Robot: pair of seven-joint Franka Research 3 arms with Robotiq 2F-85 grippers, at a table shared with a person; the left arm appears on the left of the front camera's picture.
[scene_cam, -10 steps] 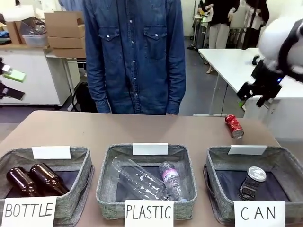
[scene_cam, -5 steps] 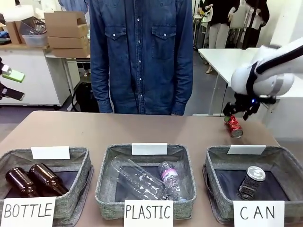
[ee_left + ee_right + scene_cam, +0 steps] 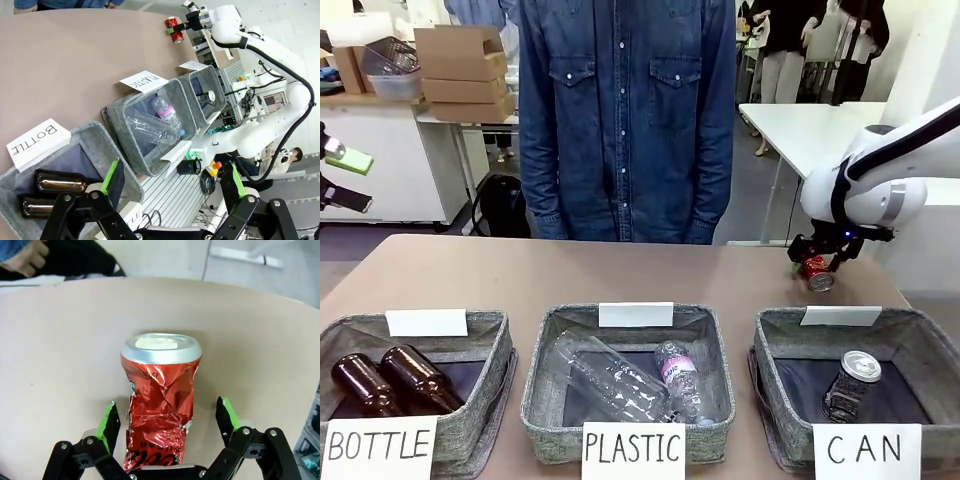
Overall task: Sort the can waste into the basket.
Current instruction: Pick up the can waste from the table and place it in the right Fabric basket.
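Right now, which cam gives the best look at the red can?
Right wrist view: the red can lies crumpled on the table between the right gripper's open fingers, its silver end facing away. The front view shows it small, partly covered by that gripper. The left wrist view shows it tiny and far off.

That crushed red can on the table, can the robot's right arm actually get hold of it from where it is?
Probably yes. The right gripper is open and already straddles the red can, one green pad on each side with small gaps. The can lies alone on the bare table, nothing blocking it.
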